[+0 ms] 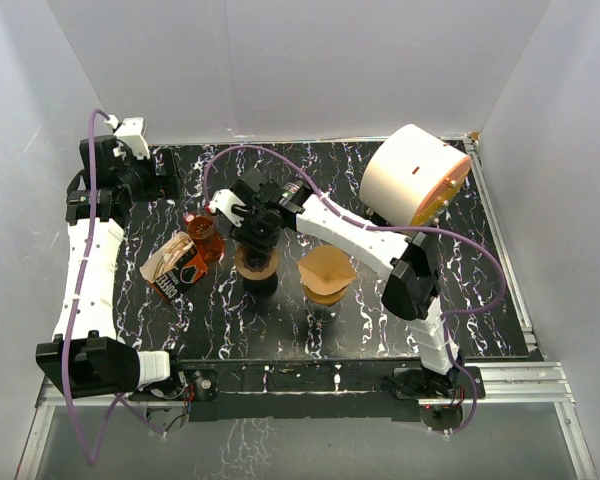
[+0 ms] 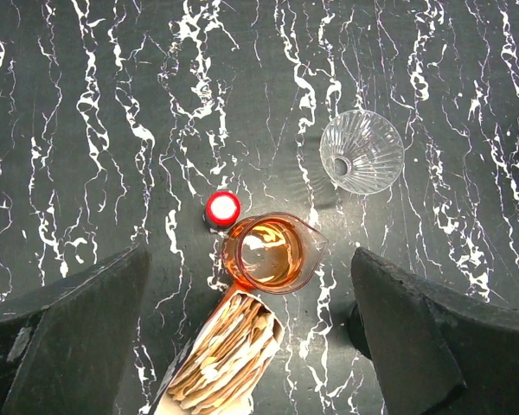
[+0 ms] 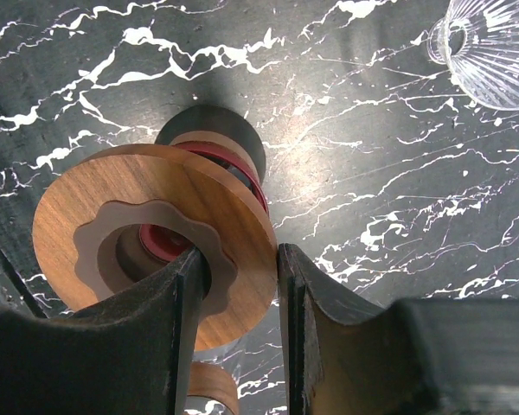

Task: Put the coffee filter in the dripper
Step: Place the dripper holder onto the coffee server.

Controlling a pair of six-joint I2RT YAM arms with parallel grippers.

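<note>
My right gripper (image 3: 240,259) is clamped on the rim of the wooden ring (image 3: 156,177): one finger sits inside the scalloped hole, the other against the outer edge, with wood filling the gap between them. The ring rests on a dark base (image 3: 216,130) with a red band, directly under the fingers. Ahead of those fingers and well off to their right, the glass dripper (image 3: 493,47) lies tipped on the marbled table (image 3: 346,173), touching nothing. From overhead, the coffee filter (image 1: 325,268), an opened brown paper cone, sits on a clear glass holder just to the right of that gripper on the near side of its forearm. It is apart from the dripper, not in it.

My left gripper (image 2: 251,255) hangs wide open, gripping nothing. Straight below and between its fingers stands an orange pitcher (image 2: 268,252), with a small red cap (image 2: 222,207) touching its far-left side. A box of filters (image 2: 225,363) lies nearer to me. The same glass dripper is beyond the pitcher, toward the right finger.
</note>
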